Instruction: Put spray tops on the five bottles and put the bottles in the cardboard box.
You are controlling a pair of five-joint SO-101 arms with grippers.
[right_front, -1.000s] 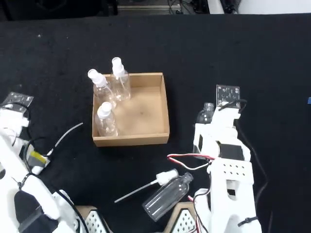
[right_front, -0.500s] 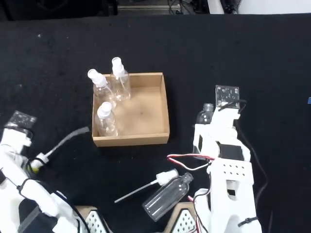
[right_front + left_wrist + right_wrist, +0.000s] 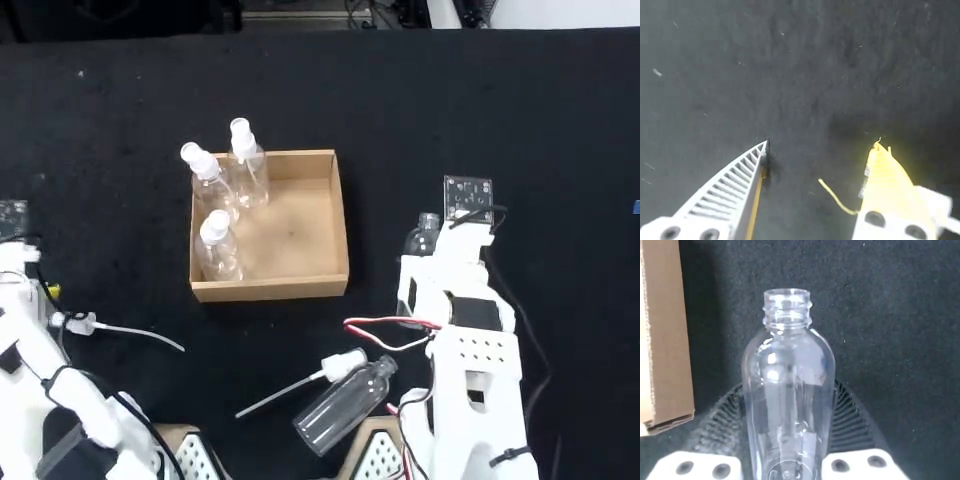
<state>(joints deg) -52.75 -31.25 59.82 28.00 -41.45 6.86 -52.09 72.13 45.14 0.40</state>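
High view: the box [image 3: 338, 225] sits mid-desk with its left wall lined by three capped bottles. The near bottle [image 3: 222, 258] is in the near-left corner, and the corner bottle [image 3: 212, 192] and far bottle [image 3: 250, 172] are at the far-left corner. Bare cardboard floor shows across the box's middle and right part.

A strip of black desk [image 3: 480, 110] separates the box's right wall from the right arm. The right tool [image 3: 790, 386] pinches an open bottle [image 3: 424, 236] by its body. In the right wrist view the uncapped neck reaches past the fingertips, and the box's corner stands just beside it but apart.

Near the desk's front edge a lying bottle [image 3: 345, 402] rests on its side, neck toward the right arm's base. A second top [image 3: 345, 364] lies just beside that neck, not screwed on. Its tube [image 3: 280, 393] trails away toward the front left.

At the left edge a loose top [image 3: 78, 322] hangs caught on the outside of the left tool. Its thin tube [image 3: 140, 334] points right and slightly toward the front, and ends just in front of the box's near-left corner.

In the left wrist view the left tool [image 3: 821, 145] has its fingers spread, with dark desk showing between them.
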